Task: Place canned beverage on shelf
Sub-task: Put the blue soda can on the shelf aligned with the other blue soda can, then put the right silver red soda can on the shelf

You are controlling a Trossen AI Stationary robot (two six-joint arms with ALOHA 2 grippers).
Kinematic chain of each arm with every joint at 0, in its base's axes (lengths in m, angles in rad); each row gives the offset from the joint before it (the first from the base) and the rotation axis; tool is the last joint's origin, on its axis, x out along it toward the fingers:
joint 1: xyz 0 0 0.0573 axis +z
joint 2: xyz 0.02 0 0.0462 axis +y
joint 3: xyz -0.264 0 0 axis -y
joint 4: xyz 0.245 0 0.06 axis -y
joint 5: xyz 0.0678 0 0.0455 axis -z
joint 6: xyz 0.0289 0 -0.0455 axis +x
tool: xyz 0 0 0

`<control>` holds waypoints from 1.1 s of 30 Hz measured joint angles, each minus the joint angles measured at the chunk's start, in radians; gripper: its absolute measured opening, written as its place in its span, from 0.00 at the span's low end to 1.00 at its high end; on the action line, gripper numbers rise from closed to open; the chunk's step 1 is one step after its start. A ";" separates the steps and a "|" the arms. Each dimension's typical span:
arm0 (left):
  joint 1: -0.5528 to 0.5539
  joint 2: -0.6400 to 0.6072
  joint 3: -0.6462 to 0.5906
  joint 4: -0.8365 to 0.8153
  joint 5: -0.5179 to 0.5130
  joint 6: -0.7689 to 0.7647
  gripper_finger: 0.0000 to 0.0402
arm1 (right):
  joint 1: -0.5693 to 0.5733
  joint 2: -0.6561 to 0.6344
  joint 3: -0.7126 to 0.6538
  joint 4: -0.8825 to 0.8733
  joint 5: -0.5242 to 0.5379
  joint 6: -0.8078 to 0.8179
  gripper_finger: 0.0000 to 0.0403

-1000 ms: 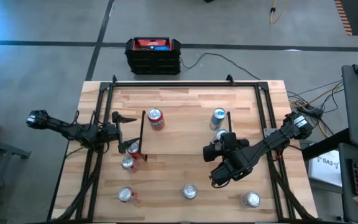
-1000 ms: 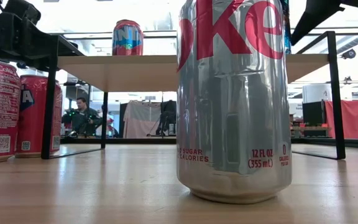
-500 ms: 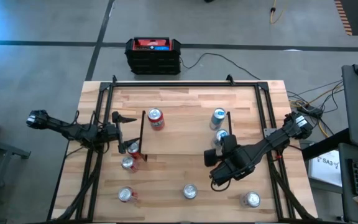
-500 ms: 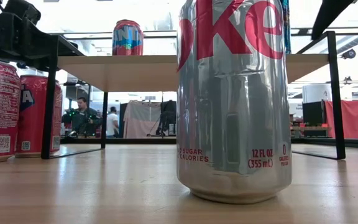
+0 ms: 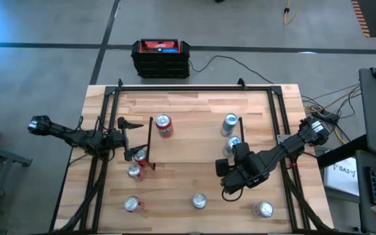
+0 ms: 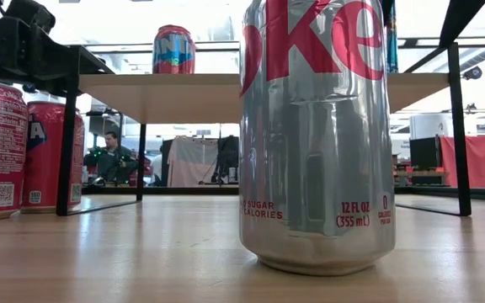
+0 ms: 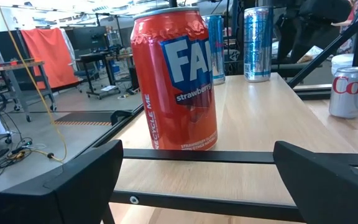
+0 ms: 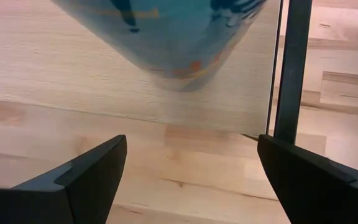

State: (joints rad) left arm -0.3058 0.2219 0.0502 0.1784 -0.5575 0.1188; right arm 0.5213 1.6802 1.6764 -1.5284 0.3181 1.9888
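Observation:
The shelf [image 5: 194, 147] is a light-wood board on black legs in the middle of the table. On it stand a red Fanta can [image 5: 164, 124] and two blue cans [image 5: 229, 122], [image 5: 234, 143]. My right gripper [image 8: 190, 143] hangs open, pointing steeply down, just on the near side of the nearer blue can [image 8: 166, 37], which stands on the board by its right near corner. Neither finger touches it. My left gripper [image 7: 196, 149] waits open and level at the shelf's left end, facing the Fanta can [image 7: 179, 81].
On the table, three red cans [image 5: 139, 156], [image 5: 134, 171], [image 5: 132, 204] stand near the shelf's left legs. Two silver cans [image 5: 200, 201], [image 5: 264, 209] stand by the near edge. A black shelf leg [image 8: 291, 68] stands beside my right gripper. A black-and-red box [image 5: 161, 57] sits beyond the table.
My right gripper has drawn back from the nearer blue can toward the table's near edge and tipped further downward. The can stays upright on the shelf and shows more fully from above.

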 joint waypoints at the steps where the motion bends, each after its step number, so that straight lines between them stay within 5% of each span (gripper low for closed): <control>1: 0.000 0.000 0.000 0.000 0.000 0.000 1.00 | 0.000 0.000 0.000 0.000 -0.001 0.000 0.88; 11: 0.000 0.000 0.000 0.000 0.000 0.000 1.00 | 0.012 0.000 0.000 -0.003 -0.021 0.000 0.88; 23: 0.000 0.000 0.000 0.000 0.000 0.000 1.00 | 0.105 -0.005 -0.006 -0.040 -0.227 0.055 0.87; 33: 0.000 0.000 0.000 -0.001 0.000 0.000 1.00 | 0.123 -0.009 -0.005 -0.039 -0.198 0.080 0.87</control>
State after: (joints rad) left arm -0.3058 0.2222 0.0502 0.1776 -0.5575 0.1184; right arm 0.6447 1.6714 1.6714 -1.5675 0.1203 2.0684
